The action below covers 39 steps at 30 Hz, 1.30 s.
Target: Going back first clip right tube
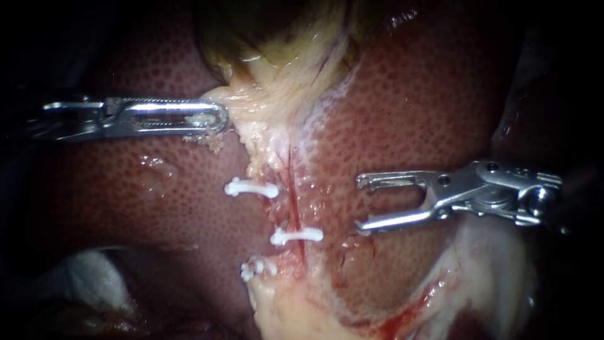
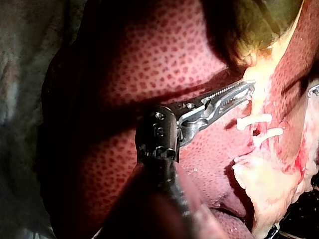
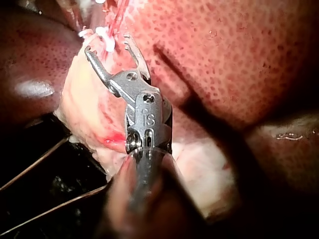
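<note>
Right instrument (image 1: 358, 203): jaws spread wide and holding nothing, with bare liver (image 1: 409, 107) showing in the gap. The nearest clip (image 1: 296, 235) sits just ahead of the lower jaw tip, apart from it, across the thin red tube (image 1: 292, 189) — probably the right tube, though the view is tight. Left instrument (image 1: 220, 118): jaws closed on pale tissue (image 1: 277, 94). Judged step: retreat from the seated clip. The next move calls for a straight pull back along the shaft — jaws kept clear of clip and tube.
</note>
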### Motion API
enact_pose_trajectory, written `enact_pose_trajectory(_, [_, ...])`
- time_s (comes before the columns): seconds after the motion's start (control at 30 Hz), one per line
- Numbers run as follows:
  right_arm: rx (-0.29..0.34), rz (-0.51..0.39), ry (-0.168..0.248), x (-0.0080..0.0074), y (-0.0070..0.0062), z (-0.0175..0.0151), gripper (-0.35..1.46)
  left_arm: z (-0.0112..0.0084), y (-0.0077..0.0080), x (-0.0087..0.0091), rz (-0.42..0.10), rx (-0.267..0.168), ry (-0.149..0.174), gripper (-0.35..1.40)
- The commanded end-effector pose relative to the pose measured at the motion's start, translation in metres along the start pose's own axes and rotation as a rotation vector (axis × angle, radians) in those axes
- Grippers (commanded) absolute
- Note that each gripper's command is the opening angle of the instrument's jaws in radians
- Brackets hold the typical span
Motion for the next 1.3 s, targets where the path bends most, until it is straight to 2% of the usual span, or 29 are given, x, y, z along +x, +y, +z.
enact_pose_trajectory(0.03, [0.001,-0.005,0.0,0.0,0.0001,-0.0001,0.5,0.0001,0.0,-0.0001,0.001,0.0,-0.004,-0.35])
enact_pose_trajectory(0.33, [0.003,-0.046,-0.001,0.0007,0.0002,-0.0008,0.5,0.0018,-0.0003,-0.0016,0.011,-0.001,-0.029,-0.35])
enact_pose_trajectory(0.53, [0.004,-0.052,-0.001,0.0006,0.0002,-0.001,0.5,0.0039,-0.0012,-0.0026,0.025,-0.002,-0.044,-0.35])
enact_pose_trajectory(0.9, [0.004,-0.052,-0.001,0.0006,0.0002,-0.0011,0.5,0.0074,-0.0017,-0.0045,0.027,-0.013,-0.073,-0.35])
enact_pose_trajectory(1.3, [0.005,-0.064,-0.001,0.0006,0.0002,-0.0011,0.5,0.0077,-0.0017,-0.0046,0.022,-0.013,-0.073,-0.35])
